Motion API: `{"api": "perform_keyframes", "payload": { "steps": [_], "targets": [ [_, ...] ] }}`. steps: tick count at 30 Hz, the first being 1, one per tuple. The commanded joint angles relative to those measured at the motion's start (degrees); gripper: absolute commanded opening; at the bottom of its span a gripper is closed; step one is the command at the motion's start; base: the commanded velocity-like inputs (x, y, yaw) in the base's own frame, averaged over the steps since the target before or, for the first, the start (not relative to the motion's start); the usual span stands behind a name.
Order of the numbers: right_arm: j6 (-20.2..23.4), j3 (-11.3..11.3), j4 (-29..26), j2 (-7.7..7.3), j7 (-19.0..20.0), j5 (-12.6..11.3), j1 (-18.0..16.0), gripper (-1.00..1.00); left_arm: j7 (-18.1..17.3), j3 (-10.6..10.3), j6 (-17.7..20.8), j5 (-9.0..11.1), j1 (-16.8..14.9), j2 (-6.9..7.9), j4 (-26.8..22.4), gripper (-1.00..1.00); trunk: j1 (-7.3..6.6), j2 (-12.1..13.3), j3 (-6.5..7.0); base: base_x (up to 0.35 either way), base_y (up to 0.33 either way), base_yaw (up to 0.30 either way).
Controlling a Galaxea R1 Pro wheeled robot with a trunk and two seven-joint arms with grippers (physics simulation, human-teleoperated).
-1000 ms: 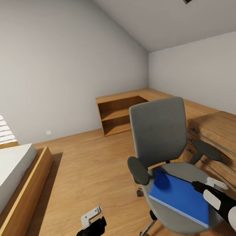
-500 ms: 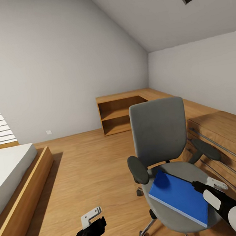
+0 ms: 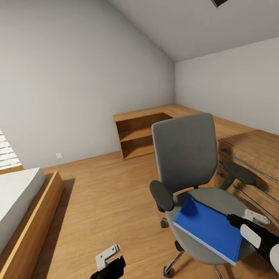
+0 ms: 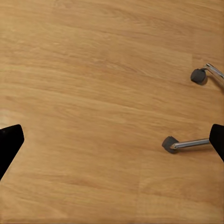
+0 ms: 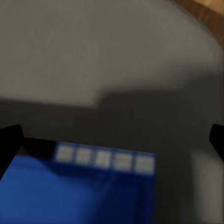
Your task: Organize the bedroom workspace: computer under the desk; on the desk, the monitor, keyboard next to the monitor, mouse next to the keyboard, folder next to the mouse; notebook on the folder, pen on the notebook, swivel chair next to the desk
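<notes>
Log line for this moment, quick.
stage: folder pickup | folder: on swivel chair seat | right gripper: open at folder edge | left gripper: open, over floor

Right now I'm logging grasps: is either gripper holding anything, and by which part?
Nothing is held. The right gripper is open at the folder's edge; the left gripper is open above the floor.

Head looks down; right wrist looks closely at swivel chair (image 3: 195,180), left wrist at floor.
</notes>
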Motion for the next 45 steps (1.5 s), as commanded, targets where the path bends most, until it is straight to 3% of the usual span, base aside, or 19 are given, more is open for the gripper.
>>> {"api": "perform_keyframes", "payload": {
  "steps": [1, 4, 20, 31, 41, 45],
  "targets": [
    [0.1, 0.2, 0.0, -0.02, -0.4, -0.6, 0.0, 1.0, 0.4, -0.1, 0.2, 0.2, -0.1, 0.04, -0.1, 1.0, 0.0, 0.0, -0.07, -0.008, 0.0, 0.0],
    [0.1, 0.2, 0.0, -0.02, -0.4, -0.6, 0.0, 1.0, 0.4, -0.1, 0.2, 0.2, -0.1, 0.05, -0.1, 1.0, 0.0, 0.0, -0.07, -0.003, 0.0, 0.0],
    [0.1, 0.3, 0.0, 0.04, -0.3, -0.6, 0.0, 1.0, 0.4, -0.1, 0.2, 0.4, -0.1, -0.07, 0.0, 1.0, -3.52, 6.4, 2.8, 0.0, 0.0, 0.0],
    [-0.9, 0.8, -0.1, 0.45, -0.1, -0.5, 0.0, 1.0, 0.4, -0.2, 0.3, 0.5, -0.1, -0.21, 0.2, 1.0, -3.52, 6.4, 2.8, 0.0, 0.0, 0.023],
    [-2.3, 1.1, -0.1, 0.81, 0.1, -0.3, 0.0, 1.0, 0.4, -0.4, 0.3, 0.5, -0.1, -0.29, 2.0, 1.0, -3.52, 6.4, 2.8, 0.0, 0.0, 0.221],
    [-2.4, 1.2, -0.1, 1.5, 0.2, 1.3, 0.0, 1.0, 0.4, -0.5, 0.3, 0.5, -0.1, -0.3, 2.2, 1.0, -3.52, 6.4, 2.8, 0.0, 0.0, 0.071]
  ]
}}
